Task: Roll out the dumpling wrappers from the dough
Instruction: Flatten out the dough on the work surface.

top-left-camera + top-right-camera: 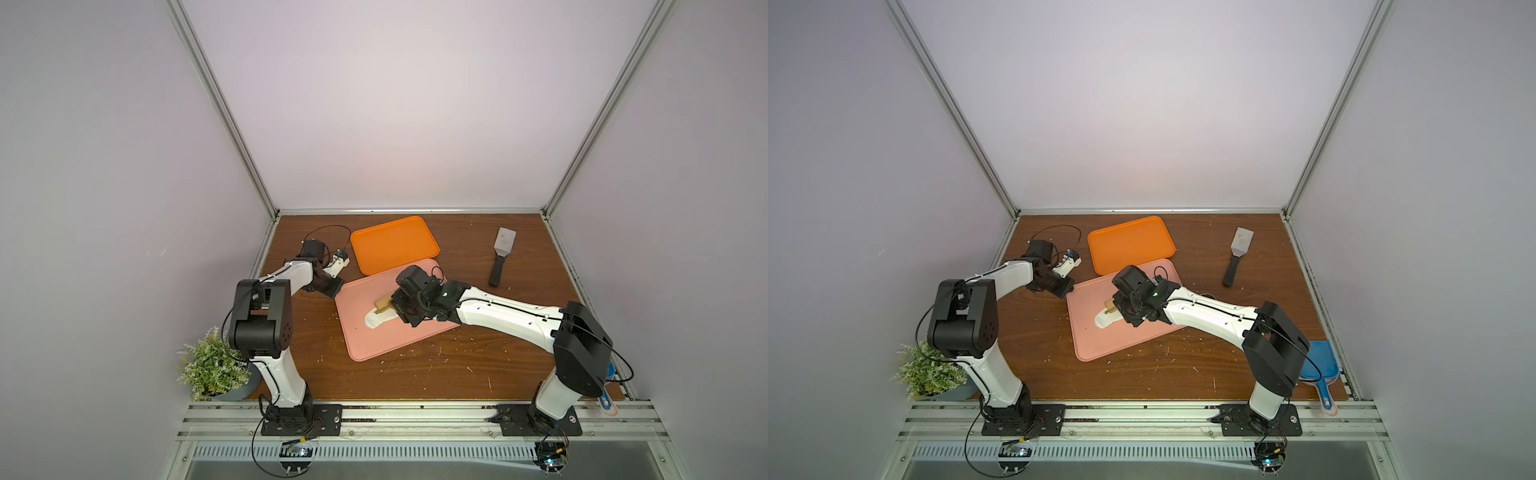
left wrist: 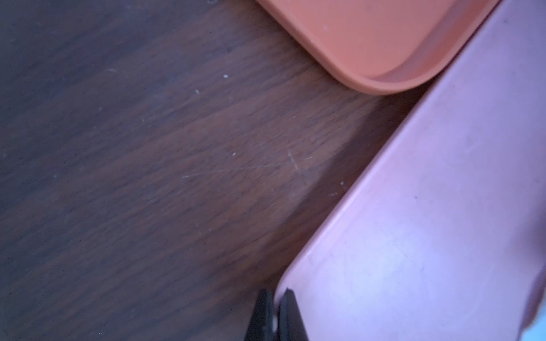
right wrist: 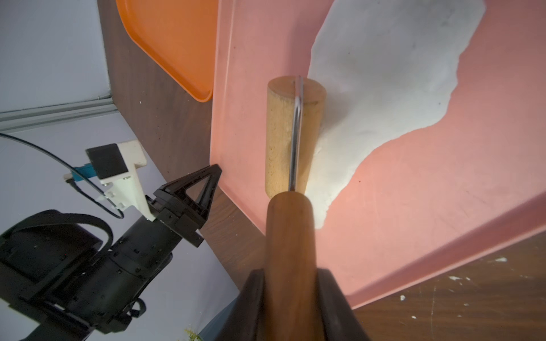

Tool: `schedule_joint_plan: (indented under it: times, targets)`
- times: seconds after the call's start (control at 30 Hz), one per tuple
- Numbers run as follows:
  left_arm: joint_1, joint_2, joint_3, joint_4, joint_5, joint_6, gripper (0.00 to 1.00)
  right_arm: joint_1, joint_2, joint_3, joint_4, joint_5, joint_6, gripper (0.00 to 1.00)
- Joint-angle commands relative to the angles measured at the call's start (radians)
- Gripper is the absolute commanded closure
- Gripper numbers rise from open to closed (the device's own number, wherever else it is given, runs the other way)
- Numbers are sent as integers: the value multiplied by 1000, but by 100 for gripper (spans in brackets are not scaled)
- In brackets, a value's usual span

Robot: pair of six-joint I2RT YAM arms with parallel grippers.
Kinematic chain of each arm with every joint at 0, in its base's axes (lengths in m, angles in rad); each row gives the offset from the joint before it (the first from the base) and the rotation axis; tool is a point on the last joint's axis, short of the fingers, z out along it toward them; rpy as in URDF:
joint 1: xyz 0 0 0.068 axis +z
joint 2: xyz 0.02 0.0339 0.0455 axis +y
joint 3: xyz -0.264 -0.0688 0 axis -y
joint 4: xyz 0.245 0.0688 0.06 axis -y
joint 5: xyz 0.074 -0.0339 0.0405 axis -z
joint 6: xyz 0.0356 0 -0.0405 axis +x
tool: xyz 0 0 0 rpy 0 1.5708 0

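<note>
A flattened, irregular white dough (image 1: 379, 323) (image 1: 1105, 321) (image 3: 384, 73) sheet lies on the pink tray (image 1: 374, 353) (image 1: 1096, 349) (image 3: 443, 192). My right gripper (image 1: 402, 308) (image 1: 1126, 311) (image 3: 291, 274) is shut on the brown handle of a wooden roller (image 1: 383, 306) (image 1: 1111, 306) (image 3: 283, 133). The roller's barrel is raised above the dough's back edge. My left gripper (image 1: 337, 291) (image 1: 1068, 291) (image 2: 276, 295) (image 3: 217, 174) is shut on the pink tray's (image 2: 443, 206) far left corner rim. No dumpling wrappers are in view.
An orange tray (image 1: 395, 245) (image 1: 1131, 245) (image 2: 369, 35) (image 3: 168, 44) sits behind the pink one, touching it. A metal spatula (image 1: 500, 255) (image 1: 1237, 255) lies at the back right. A potted plant (image 1: 212, 365) (image 1: 930, 370) stands front left, a blue scoop (image 1: 1316, 361) front right. Dough crumbs dot the wooden table.
</note>
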Motion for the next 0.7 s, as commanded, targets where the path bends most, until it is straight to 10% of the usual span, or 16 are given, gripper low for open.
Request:
schedule_joint_plan:
  times: [0.0, 0.67]
  targets:
    - [-2, 127, -75, -27, -118, -11, 100, 1, -11, -114, 1, -64, 82, 100]
    - [-2, 122, -77, -19, -136, -16, 100, 73, -157, -429, -235, -169, 283, 100]
